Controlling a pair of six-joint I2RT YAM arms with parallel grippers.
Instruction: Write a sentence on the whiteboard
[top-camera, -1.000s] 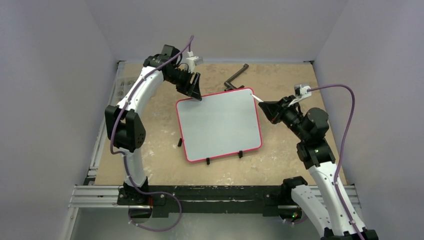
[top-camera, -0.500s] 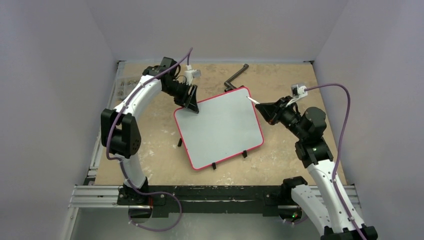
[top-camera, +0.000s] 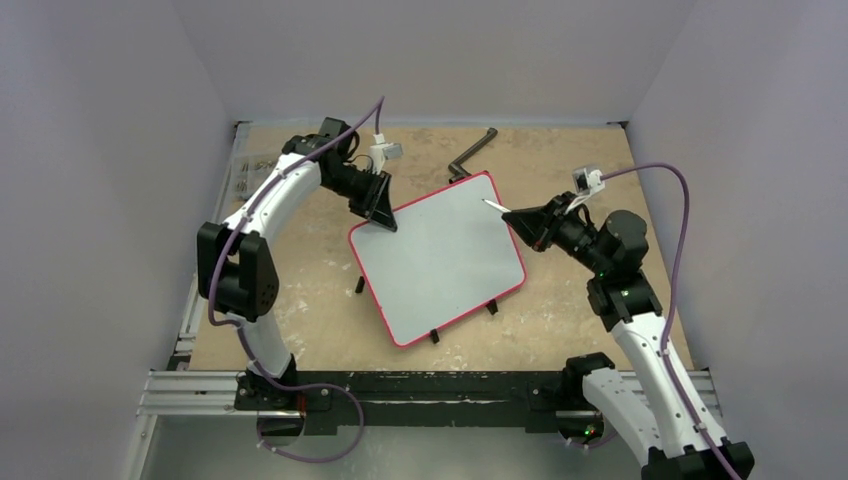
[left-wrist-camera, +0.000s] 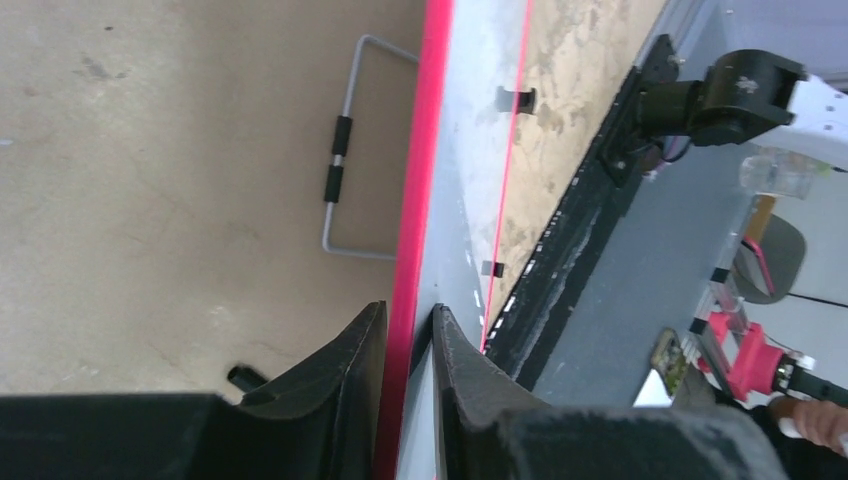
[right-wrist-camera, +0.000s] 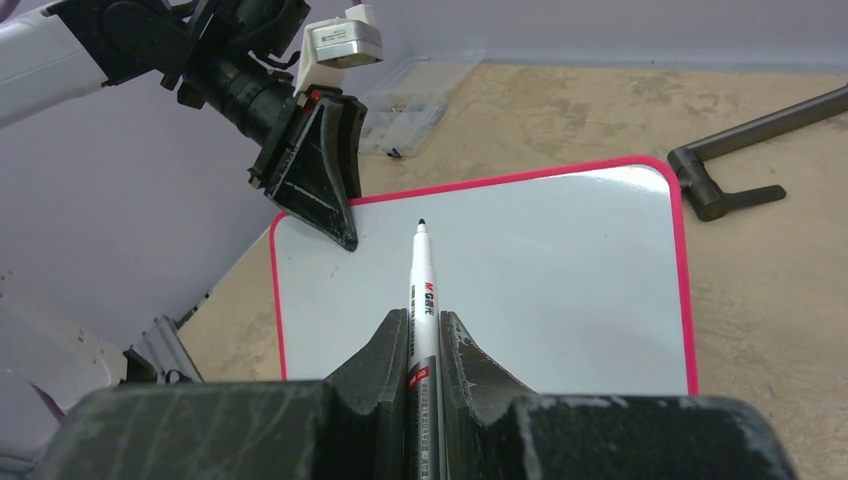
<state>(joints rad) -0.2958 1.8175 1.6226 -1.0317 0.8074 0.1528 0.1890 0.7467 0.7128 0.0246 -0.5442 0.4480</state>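
Note:
The whiteboard (top-camera: 440, 262) lies tilted on the table, pale grey with a thin red rim (left-wrist-camera: 424, 150). Its surface is blank; no sentence shows on it. My left gripper (top-camera: 386, 218) sits at the board's far left corner, its jaws closed over the red edge (left-wrist-camera: 408, 322), one finger above and one below. My right gripper (top-camera: 519, 217) is shut on a white marker (right-wrist-camera: 422, 275), uncapped. The marker's black tip (top-camera: 486, 202) hovers well above the board near the far right corner. In the right wrist view the left gripper (right-wrist-camera: 338, 228) shows clamped on the whiteboard (right-wrist-camera: 560, 270).
A black crank-shaped tool (top-camera: 472, 153) lies just beyond the board's far edge. A clear plastic parts box (right-wrist-camera: 412, 108) sits at the table's left side. Small black feet (top-camera: 435, 337) stick out of the board's near edge, and a wire stand (left-wrist-camera: 345, 170) lies beneath it.
The board has turned counter-clockwise, its near edge swinging toward the arms' bases. The left gripper's jaws have narrowed onto the rim. The right gripper has carried the marker leftward over the board.

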